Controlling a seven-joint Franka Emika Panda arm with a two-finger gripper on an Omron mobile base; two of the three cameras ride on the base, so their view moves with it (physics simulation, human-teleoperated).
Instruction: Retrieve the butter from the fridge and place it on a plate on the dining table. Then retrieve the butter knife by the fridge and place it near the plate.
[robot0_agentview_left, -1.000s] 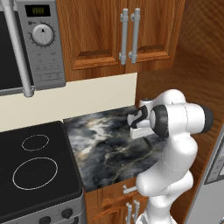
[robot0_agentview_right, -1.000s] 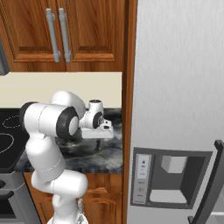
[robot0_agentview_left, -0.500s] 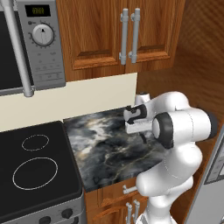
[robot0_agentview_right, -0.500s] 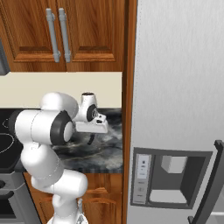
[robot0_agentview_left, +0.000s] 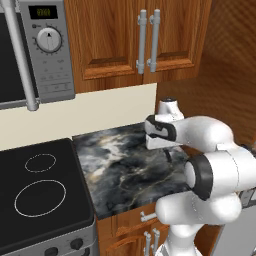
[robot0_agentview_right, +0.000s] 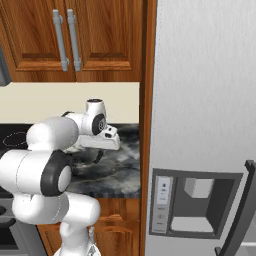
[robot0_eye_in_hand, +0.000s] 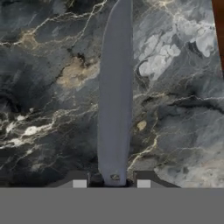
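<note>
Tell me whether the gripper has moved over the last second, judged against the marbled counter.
Yes. In the left base view the gripper has shifted only slightly at the counter's back right, by the beige wall, shut on the butter knife.

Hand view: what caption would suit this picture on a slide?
Gripper shut on a grey butter knife above the marbled counter.
</note>
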